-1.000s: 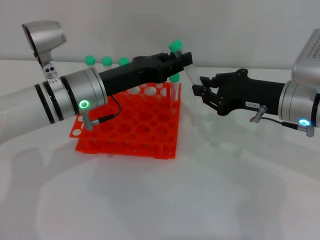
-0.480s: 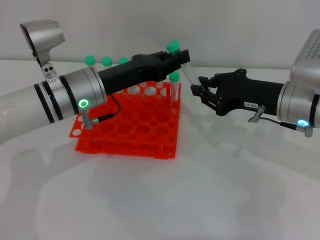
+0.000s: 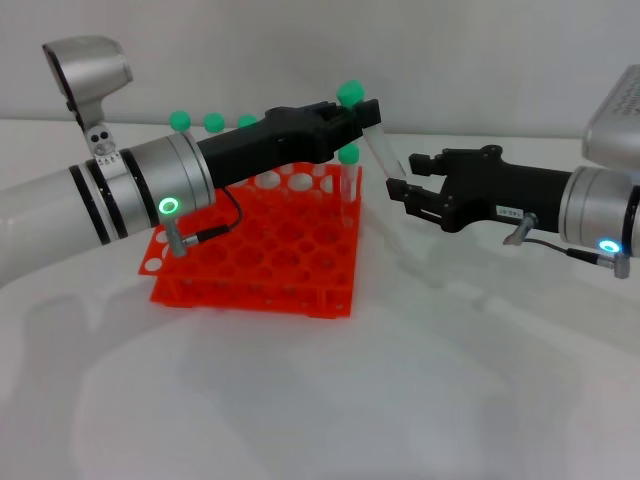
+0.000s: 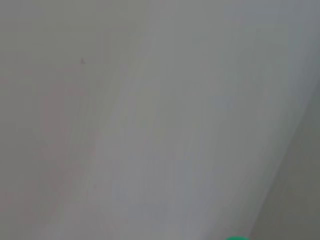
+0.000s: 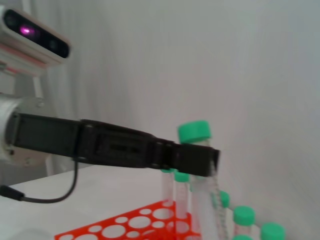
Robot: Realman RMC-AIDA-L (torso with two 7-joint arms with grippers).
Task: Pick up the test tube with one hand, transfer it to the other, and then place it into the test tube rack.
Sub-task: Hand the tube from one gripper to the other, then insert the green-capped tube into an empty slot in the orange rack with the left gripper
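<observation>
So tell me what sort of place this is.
Probably a lab-style test bench: an orange test tube rack holding green-capped tubes on a plain white table, with the left gripper holding the test tube.

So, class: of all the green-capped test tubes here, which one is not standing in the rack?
The test tube held tilted in the left tool, above the rack's corner; the others stand upright in it.

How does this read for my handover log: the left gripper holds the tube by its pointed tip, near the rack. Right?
No: the left gripper holds the tube just under its green cap, as the right wrist view shows, near the rack. The right gripper is at the tip.
</observation>
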